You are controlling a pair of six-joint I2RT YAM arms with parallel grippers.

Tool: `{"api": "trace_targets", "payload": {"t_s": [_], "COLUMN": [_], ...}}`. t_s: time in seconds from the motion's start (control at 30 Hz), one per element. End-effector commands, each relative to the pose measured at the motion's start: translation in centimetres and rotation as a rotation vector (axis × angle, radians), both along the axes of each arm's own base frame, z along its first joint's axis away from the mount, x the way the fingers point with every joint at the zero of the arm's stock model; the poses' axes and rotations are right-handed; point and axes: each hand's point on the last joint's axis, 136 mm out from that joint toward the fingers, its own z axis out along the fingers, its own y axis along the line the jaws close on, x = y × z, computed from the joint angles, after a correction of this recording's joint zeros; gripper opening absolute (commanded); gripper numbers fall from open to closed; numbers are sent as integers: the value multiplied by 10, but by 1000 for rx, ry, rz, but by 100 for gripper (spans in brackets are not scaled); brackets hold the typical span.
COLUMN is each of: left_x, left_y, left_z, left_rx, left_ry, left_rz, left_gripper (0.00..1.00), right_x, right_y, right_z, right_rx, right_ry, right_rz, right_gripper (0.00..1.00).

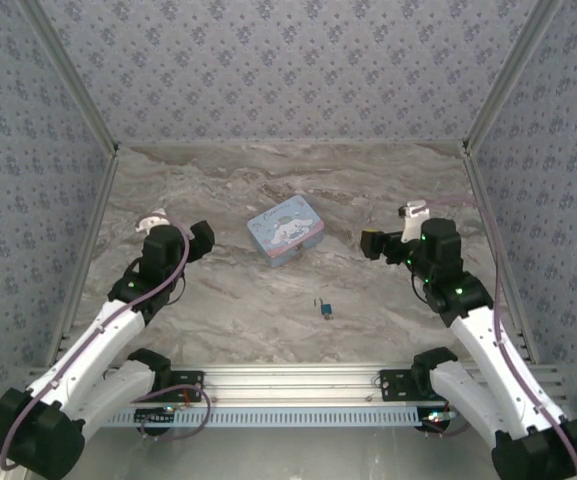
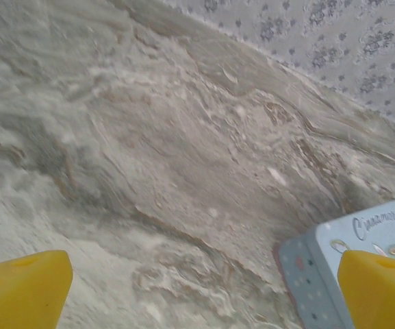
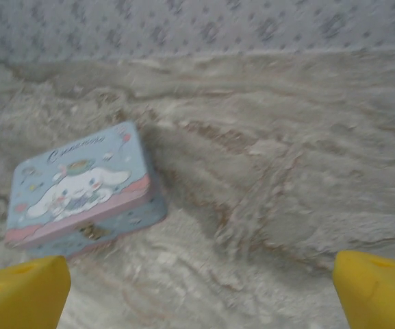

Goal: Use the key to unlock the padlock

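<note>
The padlock [image 1: 325, 310], tiny with a blue body, lies on the marble table between the two arms, near the front rail. A thin grey metal bit [image 1: 317, 303] sticks out at its upper left; I cannot tell whether that is the key or the shackle. My left gripper [image 1: 200, 239] hovers well to the padlock's upper left, open, with bare table between its yellow fingertips [image 2: 23, 289]. My right gripper [image 1: 372, 243] hangs to the upper right, also open and empty, with its yellow fingertips [image 3: 378, 290] wide apart. Neither gripper touches anything.
A light-blue cartoon tin box [image 1: 285, 230] sits shut at the table's middle, between the grippers and behind the padlock; it also appears as the tin [image 2: 382, 229] and the tin [image 3: 81, 185]. Patterned walls [image 1: 288, 70] close in three sides. A metal rail [image 1: 298, 380] runs along the front.
</note>
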Motion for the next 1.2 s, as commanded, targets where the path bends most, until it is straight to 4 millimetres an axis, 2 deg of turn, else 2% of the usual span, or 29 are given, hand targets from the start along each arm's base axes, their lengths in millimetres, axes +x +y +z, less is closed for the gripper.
{"api": "trace_targets", "payload": {"t_s": [0.0,0.2,0.4,0.5,0.67,0.87,1.17], "left_x": [6,17,20,20,18,19,25], "left_y": [10,7,22,29,42,49,46], "left_z": [27,44,19,3,-18,-37,-51], "left_rx": [145,339,451,474,479,473,509], "left_ry": [-85,-199,-106,-70,-29,-10,-16], "left_rz": [-15,-90,-68,-59,-33,-33,-96], "left_gripper": [99,100,99,99,99,99,99], "right_x": [4,11,13,14,19,39,68], "right_y": [-17,-50,-97,-107,-111,-107,-97], "right_z": [-2,-24,-73,-96,-115,-113,-118], "right_rx": [-12,-91,-136,-125,-142,-135,-179], "right_ry": [-57,-169,-125,-108,-116,-167,-196], "right_rz": [-35,-136,-346,-377,-374,-346,-279], "right_gripper": [100,100,100,100,100,100,100]}}
